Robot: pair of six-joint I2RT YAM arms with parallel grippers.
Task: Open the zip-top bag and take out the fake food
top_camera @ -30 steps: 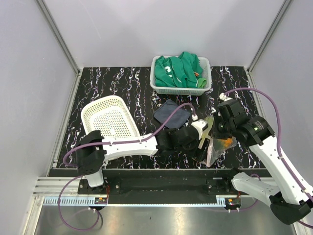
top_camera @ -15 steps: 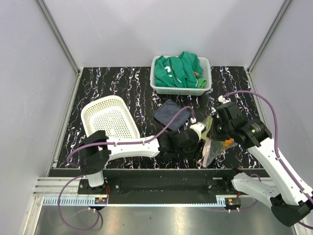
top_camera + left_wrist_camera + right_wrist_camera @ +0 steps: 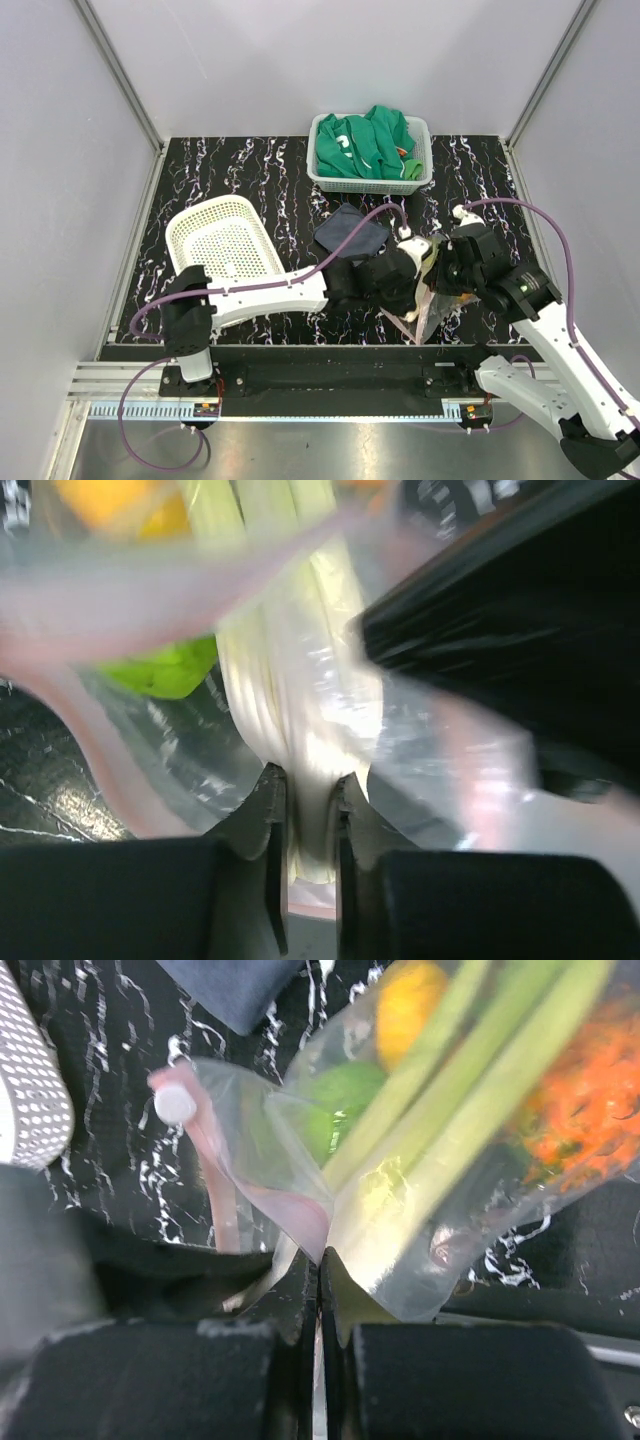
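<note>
The bag (image 3: 420, 312) is held between the two claws near the front edge of the table (image 3: 250, 170), right of centre. Whether its lower end touches the table cannot be told from above.

The left claw (image 3: 425, 262) is closed to a narrow slit. In its wrist view the pale end of the leek (image 3: 300, 680), wrapped in the clear plastic, is pinched between the fingers (image 3: 265, 810). The right claw (image 3: 447, 275) is closed almost fully, and a fold of the bag's edge is gripped between its fingers (image 3: 300, 1290).

The toy food is all seen inside the bag. In the right wrist view the leek's stalks are laid across the middle, with a green piece (image 3: 330, 1100) beside them, a yellow piece (image 3: 405, 1000) above and the orange pineapple (image 3: 580, 1090) to the right.

Compared with half a second ago, the left claw has closed but has hardly moved, and the two claws are still set just beside each other. More of the bag is covered by them, and only its lower part is left showing.

The dark cloth (image 3: 350, 232), the white basket (image 3: 225, 240) and the grey basket (image 3: 420, 175) of green clothing (image 3: 365, 145) are unmoved.
</note>
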